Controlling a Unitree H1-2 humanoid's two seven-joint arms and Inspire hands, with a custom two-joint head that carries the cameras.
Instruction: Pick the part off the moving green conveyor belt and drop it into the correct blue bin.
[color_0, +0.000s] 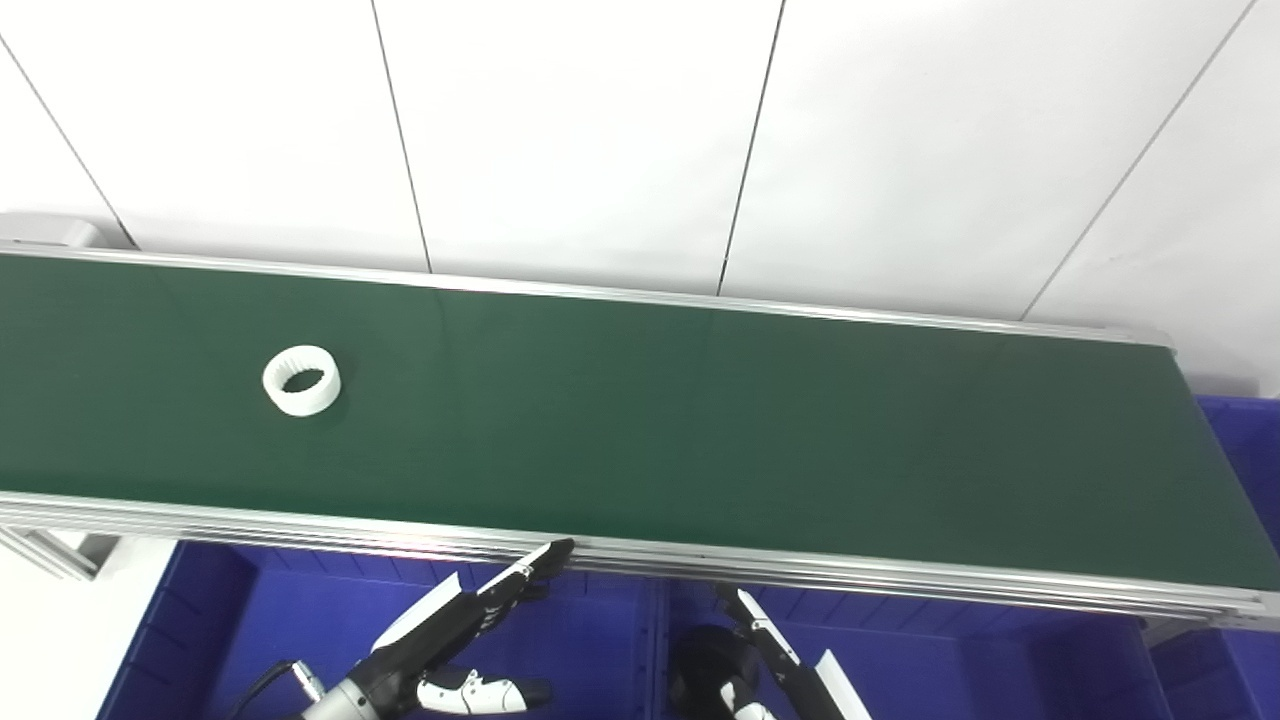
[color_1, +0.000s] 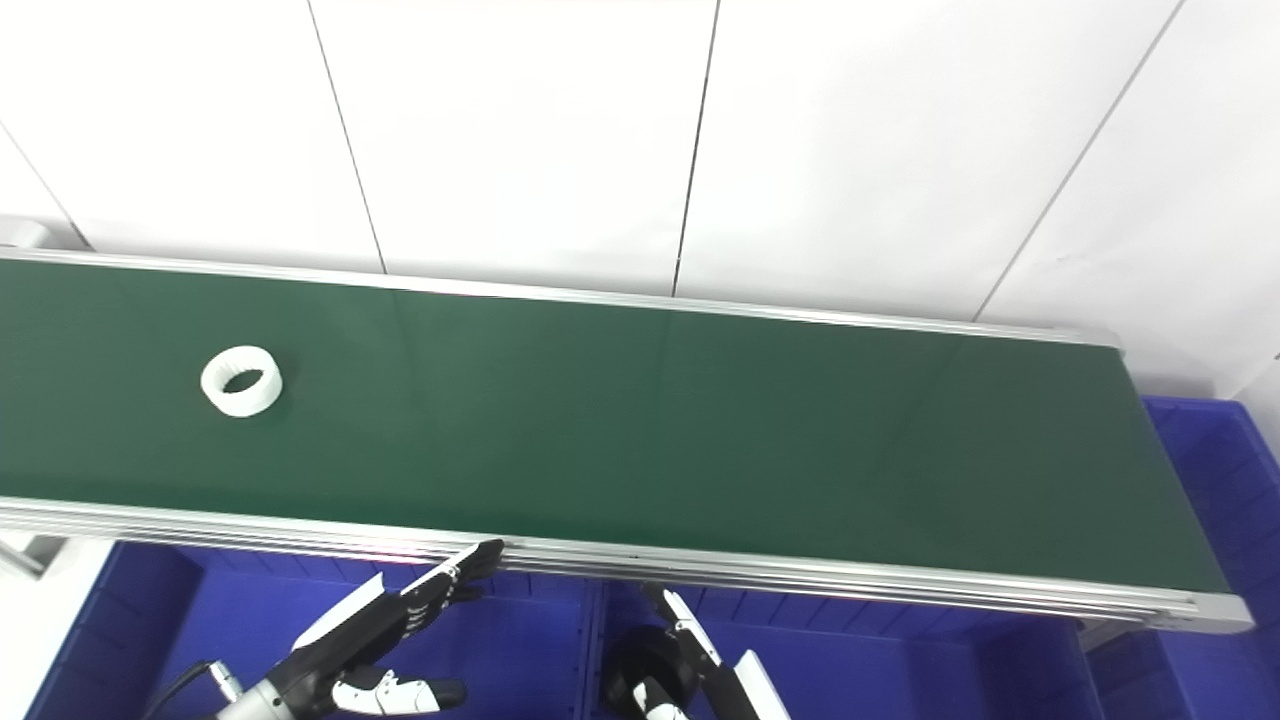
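One green conveyor belt (color_0: 700, 430), white paneled wall (color_0: 600, 130)

Looking down from head height, two views side by side.
Facing the green conveyor belt (color_0: 700, 420) and the white wall (color_0: 600, 130) beyond, from the near side, fairly close. Sharing almost everything: belt, blue bins (color_1: 520, 650) at the near edge. Sitting slightly rightward in the right eye view, shifting everything left.
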